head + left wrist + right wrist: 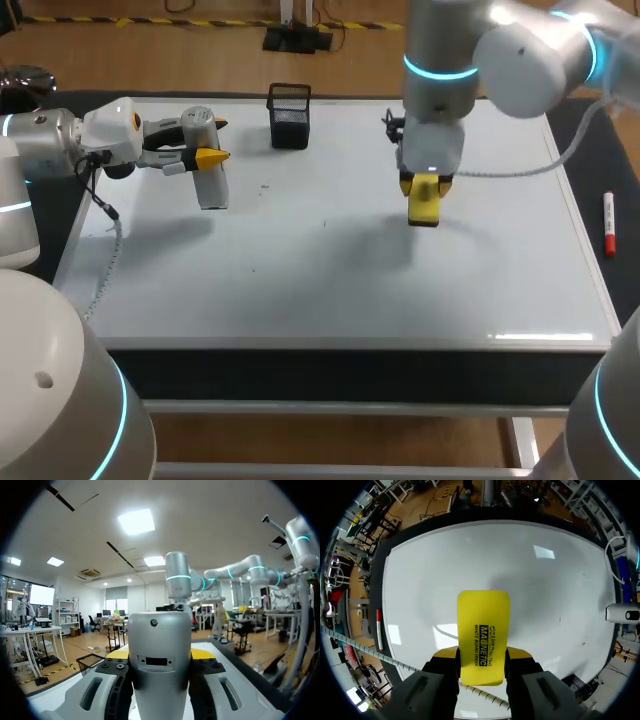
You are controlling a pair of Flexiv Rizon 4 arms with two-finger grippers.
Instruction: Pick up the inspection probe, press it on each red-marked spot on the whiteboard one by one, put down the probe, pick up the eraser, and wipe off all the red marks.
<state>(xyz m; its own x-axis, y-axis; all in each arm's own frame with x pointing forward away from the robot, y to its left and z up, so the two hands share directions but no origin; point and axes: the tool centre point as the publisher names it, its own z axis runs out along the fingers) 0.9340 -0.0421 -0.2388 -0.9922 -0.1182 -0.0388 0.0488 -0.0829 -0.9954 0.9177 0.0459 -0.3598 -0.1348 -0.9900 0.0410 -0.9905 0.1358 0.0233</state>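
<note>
My left gripper (213, 141) is over the whiteboard's far left, shut on the grey, cylindrical inspection probe (212, 188), which hangs upright above the board. In the left wrist view the probe (160, 635) fills the space between the fingers of the left gripper (160, 655). Right of the middle, my right gripper (424, 188) points down and is shut on the yellow eraser (424, 208), close over the whiteboard (330, 270). The eraser (484, 625) juts out between the fingers of the right gripper (482, 655) above the white surface (520, 555). I see no red marks, only faint specks.
A black mesh basket (289, 115) stands at the board's far edge. A red marker (608, 225) lies on the dark strip right of the board, also visible as a marker (380, 627) in the right wrist view. A coiled cable (108, 255) hangs from the left arm.
</note>
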